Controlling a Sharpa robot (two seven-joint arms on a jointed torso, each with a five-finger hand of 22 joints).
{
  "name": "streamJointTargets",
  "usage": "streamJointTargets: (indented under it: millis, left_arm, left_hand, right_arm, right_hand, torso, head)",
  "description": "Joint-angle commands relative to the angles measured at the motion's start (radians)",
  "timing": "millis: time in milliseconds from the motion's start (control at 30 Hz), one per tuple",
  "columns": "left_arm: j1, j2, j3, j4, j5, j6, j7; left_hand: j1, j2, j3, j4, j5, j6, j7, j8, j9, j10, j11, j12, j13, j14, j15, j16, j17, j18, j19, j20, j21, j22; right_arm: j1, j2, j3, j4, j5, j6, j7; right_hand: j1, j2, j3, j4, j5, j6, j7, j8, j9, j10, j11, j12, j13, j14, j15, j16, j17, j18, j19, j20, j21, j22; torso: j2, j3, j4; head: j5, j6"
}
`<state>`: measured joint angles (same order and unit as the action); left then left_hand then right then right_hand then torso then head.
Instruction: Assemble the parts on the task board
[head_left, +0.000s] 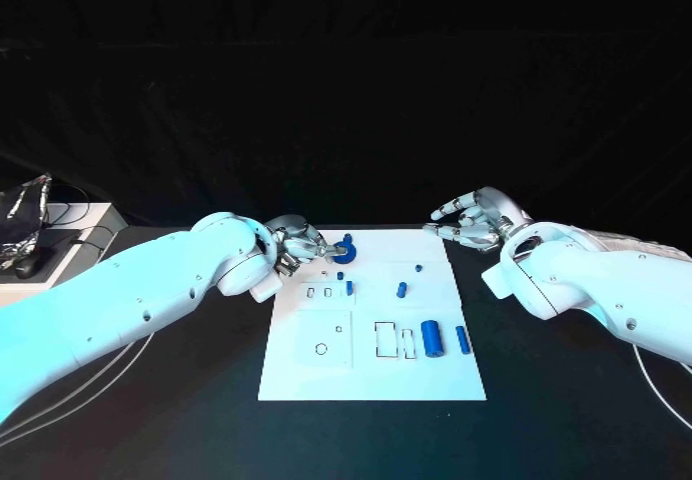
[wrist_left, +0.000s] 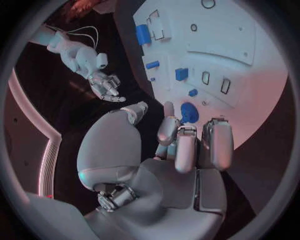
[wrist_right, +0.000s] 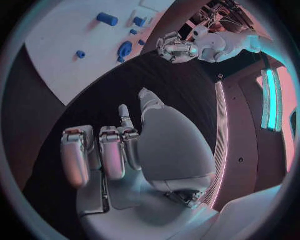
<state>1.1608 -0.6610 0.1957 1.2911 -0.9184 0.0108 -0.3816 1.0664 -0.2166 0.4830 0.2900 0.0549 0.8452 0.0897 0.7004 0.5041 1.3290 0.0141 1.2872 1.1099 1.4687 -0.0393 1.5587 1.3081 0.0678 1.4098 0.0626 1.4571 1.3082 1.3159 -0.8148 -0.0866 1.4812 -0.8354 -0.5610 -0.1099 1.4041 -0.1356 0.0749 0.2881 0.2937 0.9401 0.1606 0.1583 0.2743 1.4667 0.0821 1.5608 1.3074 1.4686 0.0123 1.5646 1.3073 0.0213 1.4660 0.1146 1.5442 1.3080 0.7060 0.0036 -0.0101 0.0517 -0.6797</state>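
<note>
One white task board (head_left: 372, 375), seven blue parts (head_left: 433, 339) on it, and two silver hands (head_left: 296, 243).

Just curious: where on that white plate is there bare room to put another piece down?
The task board's near strip, below the outlined slots, is bare. So is its far right corner beside the right hand. It is crowded around the left hand and round blue part.

L robot hand (head_left: 296, 243) by blue disc part (head_left: 343, 251), far edge of task board (head_left: 372, 380).

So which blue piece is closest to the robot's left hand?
The round blue part at the far edge of the task board, right beside the left hand. The other blue pieces lie farther along the board.
</note>
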Motion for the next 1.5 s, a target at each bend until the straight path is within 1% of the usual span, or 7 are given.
streamJointTargets:
  millis: [33,267,333,467,600,733,1500]
  left_arm:
    - [0.018,0.038,-0.013,-0.044,-0.072,0.121,-0.138]
    - [0.042,0.104,-0.03,-0.124,-0.091,0.178,-0.178]
    - [0.047,0.122,-0.034,-0.141,-0.095,0.189,-0.18]
    - [0.057,0.149,-0.041,-0.163,-0.109,0.202,-0.181]
    - [0.071,0.166,-0.062,-0.179,-0.111,0.215,-0.179]
    - [0.077,0.181,-0.073,-0.197,-0.109,0.228,-0.178]
    - [0.08,0.217,-0.088,-0.247,-0.099,0.281,-0.172]
  left_hand:
    - [-0.007,0.006,-0.012,0.003,-0.002,-0.014,0.002,-0.011,0.002,-0.023,0.003,-0.021,-0.026,0.093,-0.004,-0.004,0.234,-0.011,0.004,-0.002,0.005,-0.001]
    - [-0.006,0.004,-0.017,0.002,-0.003,-0.018,0.004,-0.017,0.004,-0.026,0.005,-0.021,-0.023,0.093,-0.003,-0.004,0.235,-0.011,0.005,-0.001,0.006,0.002]
    - [0.0,-0.014,-0.042,0.001,-0.003,-0.02,0.006,-0.025,0.009,-0.033,0.008,-0.027,-0.027,0.091,0.0,-0.006,0.232,-0.011,0.002,0.001,0.005,0.0]
    - [0.003,-0.016,-0.059,0.002,-0.003,-0.019,0.007,-0.028,0.013,-0.034,0.009,-0.028,-0.025,0.091,0.001,-0.006,0.232,-0.011,0.002,0.002,0.006,0.002]
    - [0.004,-0.014,-0.063,0.002,-0.003,-0.018,0.007,-0.029,0.013,-0.036,0.009,-0.03,-0.028,0.092,0.001,-0.004,0.235,-0.012,0.005,0.003,0.007,0.006]
    - [0.009,-0.01,-0.066,0.001,-0.002,-0.019,0.007,-0.031,0.015,-0.04,0.009,-0.034,-0.033,0.093,0.002,-0.003,0.237,-0.012,0.005,0.003,0.008,0.007]
    - [0.02,0.007,-0.069,0.001,-0.002,-0.018,0.008,-0.038,0.019,-0.044,0.01,-0.038,-0.036,0.095,0.003,0.0,0.241,-0.012,0.005,0.005,0.009,0.009]
  right_arm:
    - [0.001,0.003,0.0,-0.005,0.023,0.059,-0.008]
    - [0.001,0.005,0.0,-0.011,0.015,0.067,-0.023]
    - [0.001,0.005,0.0,-0.012,0.012,0.068,-0.027]
    - [0.001,0.006,0.0,-0.011,0.008,0.07,-0.033]
    - [0.001,0.006,0.0,-0.011,0.004,0.071,-0.039]
    - [0.001,0.006,0.0,-0.01,0.002,0.072,-0.042]
    - [0.001,0.007,0.0,-0.004,-0.006,0.077,-0.054]
  right_hand:
    - [-0.004,0.007,0.008,0.0,0.009,0.003,-0.001,0.007,0.002,0.099,-0.005,0.005,0.259,0.099,-0.008,0.002,0.25,-0.013,0.091,-0.007,-0.001,0.24]
    - [-0.005,0.006,0.011,-0.001,0.018,0.001,-0.001,0.009,0.005,0.099,-0.005,0.005,0.259,0.099,-0.008,0.002,0.249,-0.013,0.09,-0.008,-0.002,0.239]
    - [-0.005,0.006,0.011,-0.001,0.018,0.001,-0.001,0.009,0.005,0.099,-0.005,0.005,0.259,0.099,-0.008,0.002,0.249,-0.013,0.09,-0.008,-0.002,0.239]
    - [-0.005,0.006,0.011,-0.001,0.018,0.001,-0.001,0.009,0.005,0.099,-0.005,0.005,0.259,0.099,-0.008,0.002,0.249,-0.013,0.09,-0.008,-0.002,0.239]
    - [-0.005,0.006,0.011,-0.001,0.018,0.001,-0.001,0.009,0.005,0.099,-0.005,0.005,0.259,0.099,-0.008,0.002,0.249,-0.013,0.09,-0.008,-0.002,0.239]
    - [-0.006,0.005,0.011,0.0,0.022,0.0,-0.001,0.009,0.005,0.099,-0.005,0.004,0.258,0.099,-0.009,0.002,0.249,-0.013,0.09,-0.008,-0.003,0.238]
    - [-0.008,0.005,0.012,0.001,0.025,-0.001,-0.001,0.01,0.006,0.098,-0.005,0.004,0.258,0.098,-0.009,0.002,0.248,-0.013,0.089,-0.008,-0.004,0.237]
  torso:
    - [-0.008,0.0093,-0.0035]
    - [-0.01,0.0136,-0.0066]
    - [-0.01,0.0142,-0.0069]
    - [-0.007,0.0105,-0.0078]
    - [-0.005,0.0092,-0.0096]
    - [-0.003,0.0066,-0.0087]
    - [-0.003,0.0061,-0.009]
  head:
    - [0.003,-0.007]
    - [0.005,-0.012]
    - [0.006,-0.016]
    - [0.005,-0.016]
    - [0.003,-0.019]
    - [0.0,-0.021]
    - [-0.004,-0.043]
